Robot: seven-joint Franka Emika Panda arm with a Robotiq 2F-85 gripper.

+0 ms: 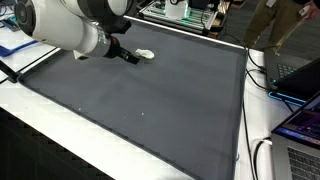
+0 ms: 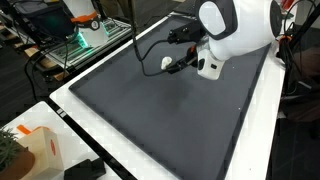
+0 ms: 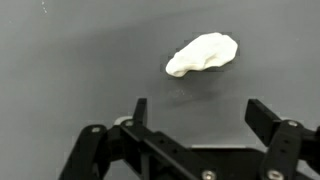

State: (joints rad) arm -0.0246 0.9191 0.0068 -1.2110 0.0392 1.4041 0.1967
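The white lump (image 3: 203, 54) looks light and soft, probably squashy, best pinched across its narrow middle by the hand (image 3: 198, 112), which stands wide open near it.

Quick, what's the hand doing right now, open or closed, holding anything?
Hand: open, holding nothing; the white wad lies apart from it on the dark mat.

- Wrist view: jaws' lower part cut off by bottom edge (only tips + linkage show).
- White lump (image 3: 203, 54): soft-edged, can't tell what it is.
- Arm (image 1: 60, 30): cut by top edge in both exterior views.
- Person (image 1: 275, 20): mostly out of frame (top edge).
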